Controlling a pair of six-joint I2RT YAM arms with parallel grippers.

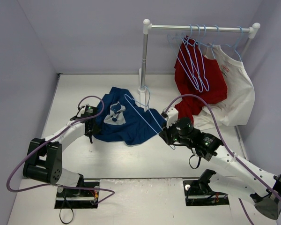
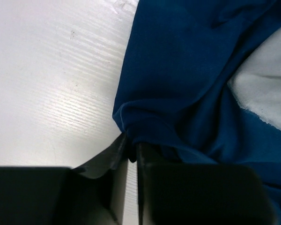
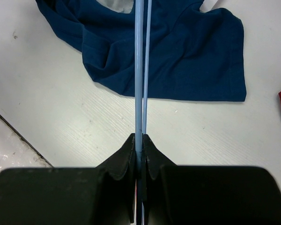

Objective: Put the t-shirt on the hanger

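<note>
Navy t-shirt (image 1: 126,123) lies crumpled on tabletop (image 1: 131,164) btwn the two claws. Left claw (image 2: 130,148) nips its edge fold, tips nearly together. Hanger (image 3: 139,70) runs fwd from right claw (image 3: 139,141), which pinches its wire. Rail (image 1: 201,29) w/ red shirt (image 1: 215,89), white shirt (image 1: 239,93) beyond right claw.

In the left wrist view we cannot tell whether the left gripper (image 2: 131,143) pinches the t-shirt (image 2: 187,70); the hanger (image 3: 139,70) runs off the right wrist view's top.
</note>
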